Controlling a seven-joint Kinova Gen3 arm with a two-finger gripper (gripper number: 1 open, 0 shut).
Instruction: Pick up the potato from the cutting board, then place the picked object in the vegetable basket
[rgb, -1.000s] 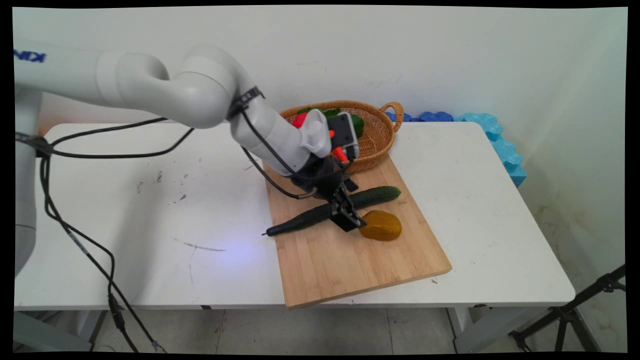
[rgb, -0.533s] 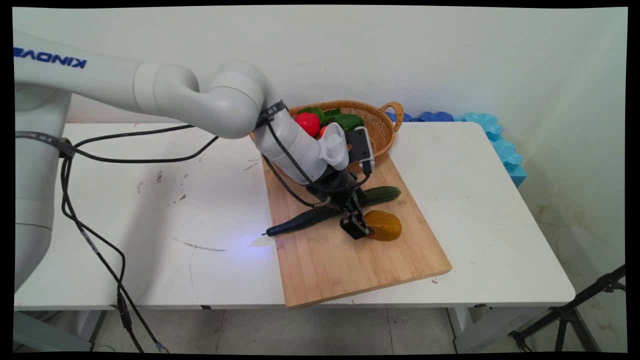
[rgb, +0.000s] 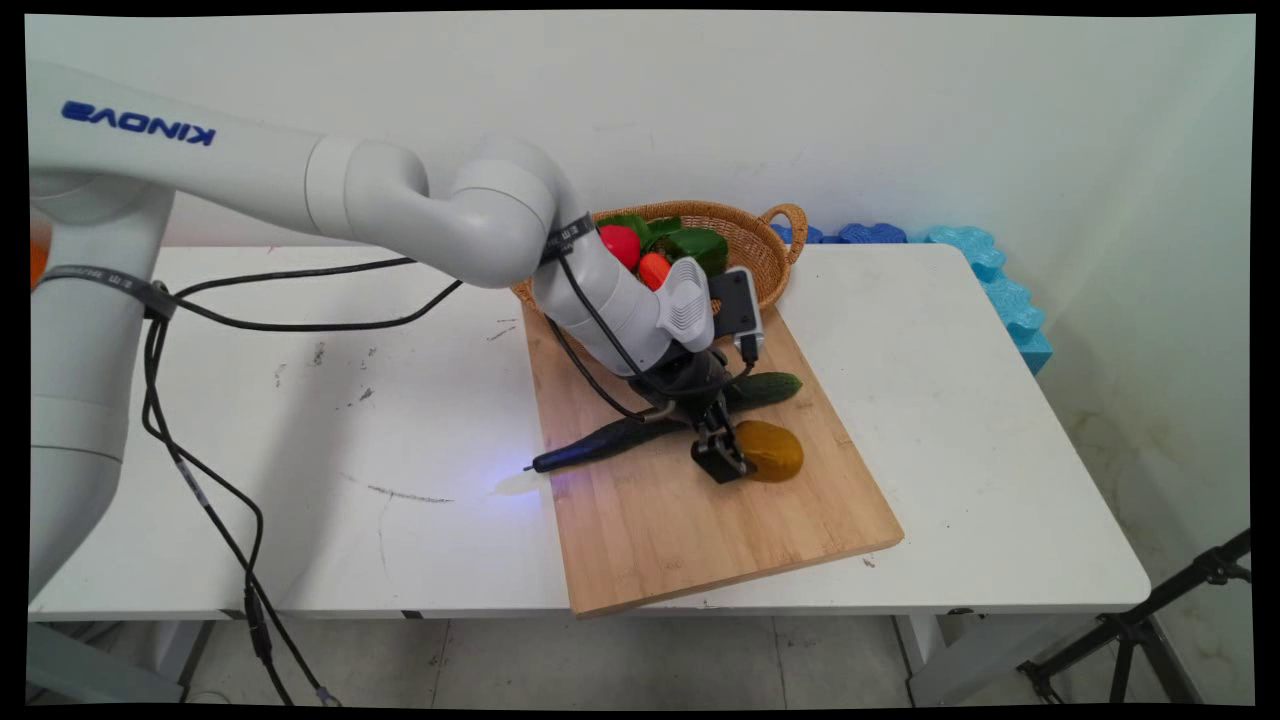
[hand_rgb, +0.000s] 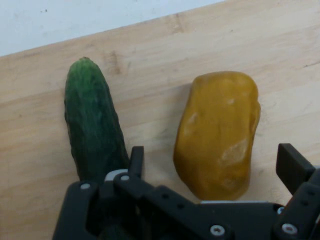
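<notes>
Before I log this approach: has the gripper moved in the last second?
Yes. Against the fixed cutting board, the gripper has slid right, off the cucumber and toward the yellow pepper, which it now straddles, open.

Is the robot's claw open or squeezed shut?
Open. In the hand view the claw has its two fingers spread wide, one on each side of the yellow pepper, not pinching it.

Plain white wall (rgb: 900, 110) at the back, kinda scuffed. White table (rgb: 1000, 420) has dark smudges on top. Blue foam blocks (rgb: 990, 270) wedged along the far right edge, grey tiled floor (rgb: 620, 660) underneath, black tripod leg (rgb: 1150, 620) bottom right.
</notes>
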